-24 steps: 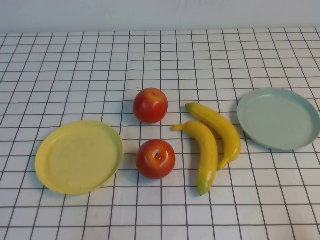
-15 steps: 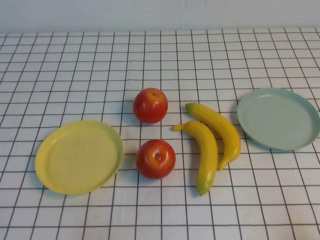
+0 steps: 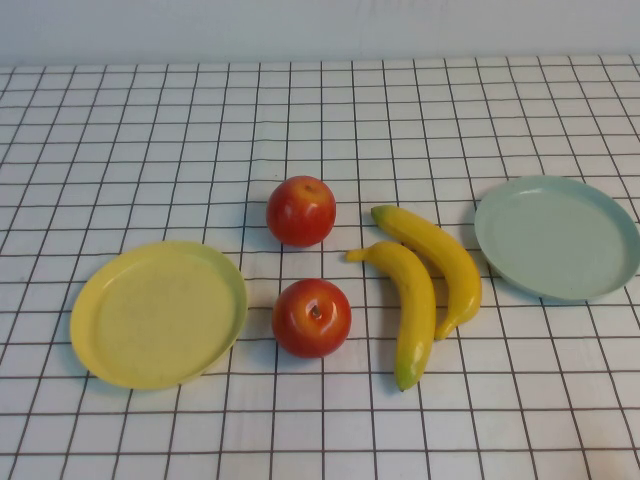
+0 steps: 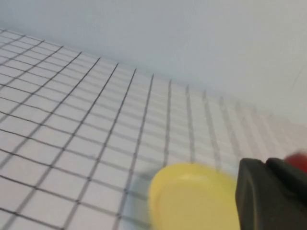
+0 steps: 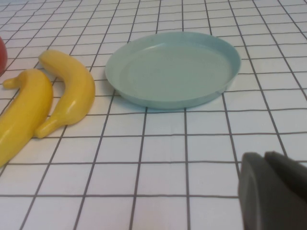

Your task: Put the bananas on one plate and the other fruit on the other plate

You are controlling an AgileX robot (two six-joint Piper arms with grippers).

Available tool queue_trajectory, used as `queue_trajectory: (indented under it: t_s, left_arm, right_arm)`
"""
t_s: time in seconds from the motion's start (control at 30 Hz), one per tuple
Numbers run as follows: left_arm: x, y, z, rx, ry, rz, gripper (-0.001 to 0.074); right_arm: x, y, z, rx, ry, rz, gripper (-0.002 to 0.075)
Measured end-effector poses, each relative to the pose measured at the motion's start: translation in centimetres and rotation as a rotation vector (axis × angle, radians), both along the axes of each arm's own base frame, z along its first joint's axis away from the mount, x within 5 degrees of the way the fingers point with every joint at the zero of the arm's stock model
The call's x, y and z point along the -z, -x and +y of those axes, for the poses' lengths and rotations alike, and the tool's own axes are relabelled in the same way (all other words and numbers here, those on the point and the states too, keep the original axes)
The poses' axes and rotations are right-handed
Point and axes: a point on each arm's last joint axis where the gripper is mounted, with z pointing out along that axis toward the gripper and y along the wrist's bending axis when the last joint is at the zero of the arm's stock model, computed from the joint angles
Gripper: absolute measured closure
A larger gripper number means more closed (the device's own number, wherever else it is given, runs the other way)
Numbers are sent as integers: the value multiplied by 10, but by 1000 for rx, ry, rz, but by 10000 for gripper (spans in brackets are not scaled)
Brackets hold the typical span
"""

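Two bananas (image 3: 425, 285), two apples (image 3: 305, 265) and two bare plates, yellow plate (image 3: 157, 313) and mint-green plate (image 3: 557, 238), lay on the checked cloth (image 3: 150, 150), while the left gripper (image 4: 271, 196) and right gripper (image 5: 273, 191), both clenched on nothing, hung low near the table's edges.

Two bananas (image 3: 425, 290), two apples (image 3: 305, 265), two plates (image 3: 158, 313).

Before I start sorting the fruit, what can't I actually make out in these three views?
- Left end effector: left wrist view shows only a dark corner, cut by the frame edge; absent from the high view.
- Right end effector: same in the right wrist view.
- Round shiny red apples: left wrist view, a blurred sliver at the edge.
- Round pale yellow plate: blurred, cut off.
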Motion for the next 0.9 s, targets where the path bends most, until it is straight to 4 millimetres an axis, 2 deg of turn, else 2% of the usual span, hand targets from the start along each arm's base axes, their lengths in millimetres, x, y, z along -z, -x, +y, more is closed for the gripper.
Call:
queue_trajectory:
  t_s: [0.1,0.17,0.27,0.57,0.7,0.83,0.9]
  left_arm:
    - [-11,0,1,-19,338,-108,739]
    - [-16,0,3,-25,452,-164,739]
    - [-19,1,4,-28,510,-201,739]
    - [-20,1,5,-28,541,-210,739]
    - [-21,1,1,-11,516,-125,739]
    - [-48,10,-6,44,329,9,739]
    - [-69,13,-8,75,203,52,739]
  right_arm:
    - [0,0,0,0,0,0,741]
    - [0,0,0,0,0,0,741]
    - [0,0,0,0,0,0,741]
    - [0,0,0,0,0,0,741]
    - [0,0,0,0,0,0,741]
    - [0,0,0,0,0,0,741]
    - [0,0,0,0,0,0,741]
